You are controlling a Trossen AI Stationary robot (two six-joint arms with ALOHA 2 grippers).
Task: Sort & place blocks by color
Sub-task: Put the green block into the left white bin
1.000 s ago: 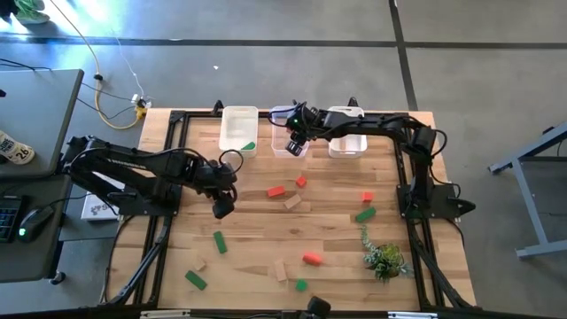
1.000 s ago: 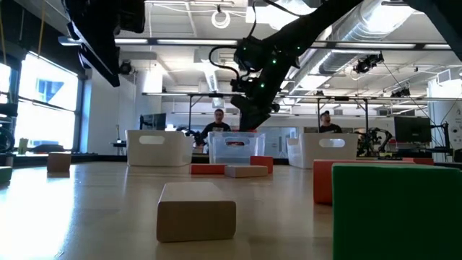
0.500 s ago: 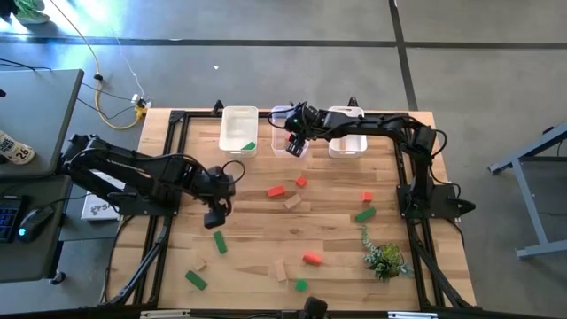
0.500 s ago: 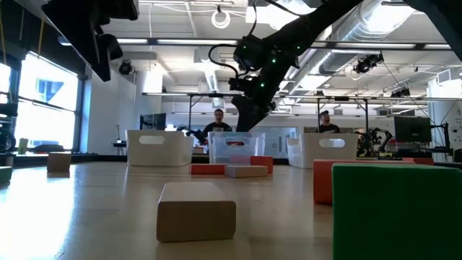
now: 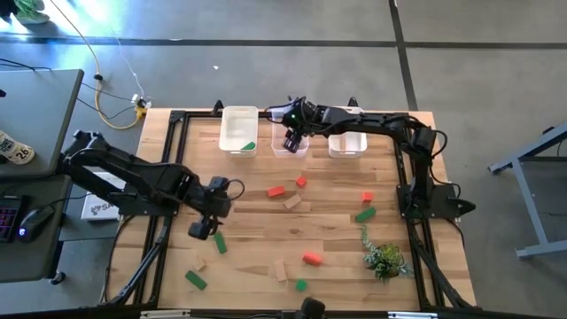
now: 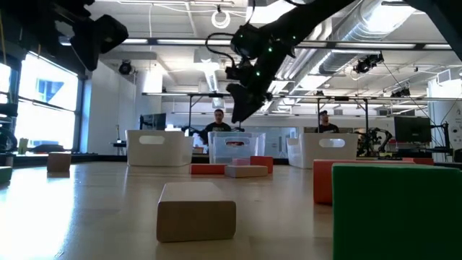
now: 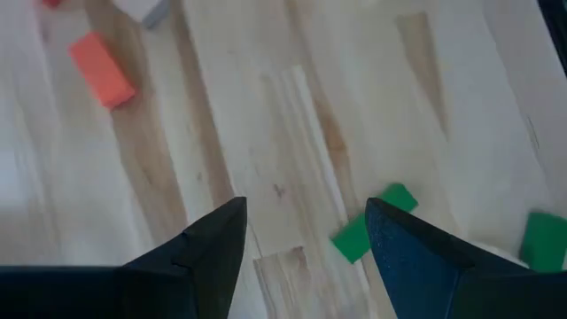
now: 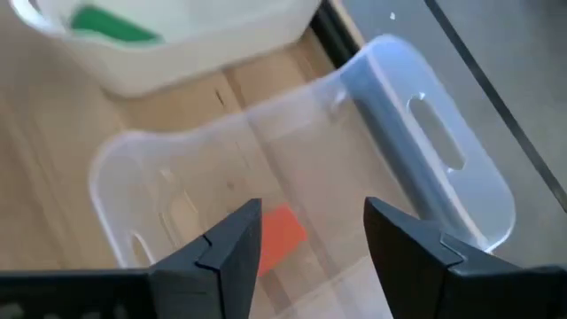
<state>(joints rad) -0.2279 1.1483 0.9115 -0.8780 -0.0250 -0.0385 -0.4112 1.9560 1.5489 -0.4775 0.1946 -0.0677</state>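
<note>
My left gripper [image 5: 202, 229] hovers open above the table's left half, just beside a green bar [image 5: 219, 242]; its wrist view shows that bar [image 7: 372, 235] ahead of the open fingers [image 7: 307, 213]. My right gripper [image 5: 292, 140] hangs open over the middle clear bin [image 8: 425, 159], where a red block [image 8: 282, 232] lies on the bin floor. A green block [image 8: 115, 25] lies in the left white bin [image 5: 223, 133]. Red [image 5: 276, 190], green [image 5: 365, 213] and pale wood [image 5: 291, 203] blocks lie scattered flat on the table.
A third white bin [image 5: 347, 151] stands right of the middle one at the far edge. A small green plant [image 5: 385, 260] sits near the right front. More blocks lie near the front edge: green [image 5: 196, 280], wood [image 5: 281, 269], red [image 5: 312, 259]. People stand in the room beyond.
My left gripper has swung from the table's middle-left toward the near-left, ending beside the green bar. My right gripper has risen a little over the middle bin. No block on the table has moved.
</note>
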